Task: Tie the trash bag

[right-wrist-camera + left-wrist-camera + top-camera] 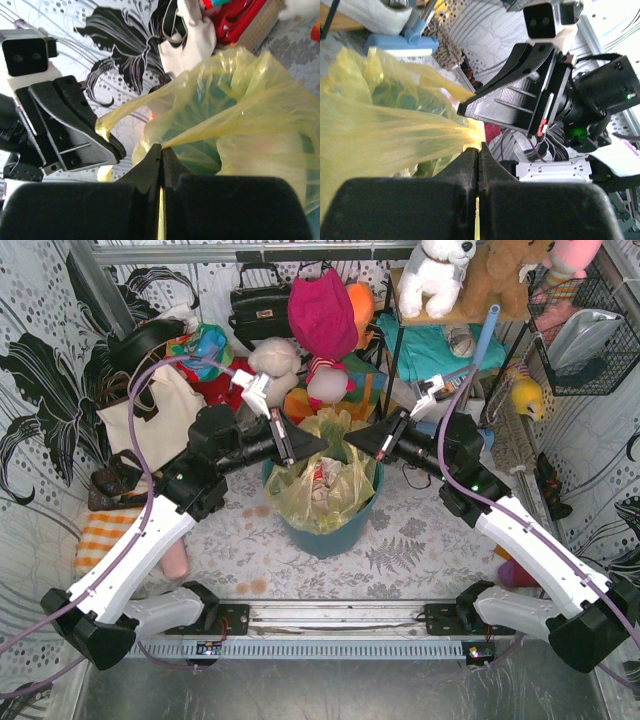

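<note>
The left pincer (478, 148) is clamped shut on a twisted strand of the trash bag (322, 490) rim; the right pincer (160, 149) is likewise clamped on the opposing strand. The bag hangs just below and between the two pincer tips, lining a teal bin (330, 538) on the surface (420, 530). Judged handling: the film is thin, light, soft and slippery, liable to stretch or tear if jerked. Best hold is on the gathered rim strands, close to each tip, for crossing and knotting.

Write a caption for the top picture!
Left gripper and right gripper pinch the trash bag in a teal bin.
</note>
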You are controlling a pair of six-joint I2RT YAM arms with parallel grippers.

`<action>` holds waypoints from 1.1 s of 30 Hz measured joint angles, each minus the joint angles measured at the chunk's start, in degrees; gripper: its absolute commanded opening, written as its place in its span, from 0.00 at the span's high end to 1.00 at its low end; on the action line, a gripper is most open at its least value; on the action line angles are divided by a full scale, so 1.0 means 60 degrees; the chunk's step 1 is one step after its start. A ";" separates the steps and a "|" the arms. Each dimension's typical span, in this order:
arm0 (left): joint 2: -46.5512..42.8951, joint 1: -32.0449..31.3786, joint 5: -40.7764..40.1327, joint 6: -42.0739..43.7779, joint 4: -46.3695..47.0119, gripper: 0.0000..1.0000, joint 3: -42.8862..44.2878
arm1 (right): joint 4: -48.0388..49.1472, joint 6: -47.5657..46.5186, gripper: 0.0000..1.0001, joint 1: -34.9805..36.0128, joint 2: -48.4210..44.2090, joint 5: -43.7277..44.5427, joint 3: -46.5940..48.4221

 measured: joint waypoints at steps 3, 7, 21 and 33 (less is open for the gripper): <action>-0.0393 0.0000 0.0299 0.0011 -0.0222 1.00 -0.0663 | 0.0000 0.0004 1.00 0.0000 -0.0157 -0.0532 -0.0350; -0.1042 0.0004 0.0729 0.0051 -0.0503 1.00 -0.1370 | -0.0011 0.0007 1.00 0.0000 -0.0459 -0.1290 -0.0885; -0.1585 0.0004 0.3289 0.1727 -0.1351 1.00 -0.1541 | -0.0627 -0.0284 1.00 0.0000 -0.0929 -0.3523 -0.0747; -0.1002 0.0004 0.3402 0.2667 -0.1188 1.00 0.0816 | -0.0729 -0.0688 1.00 0.0000 -0.0725 -0.2626 0.0659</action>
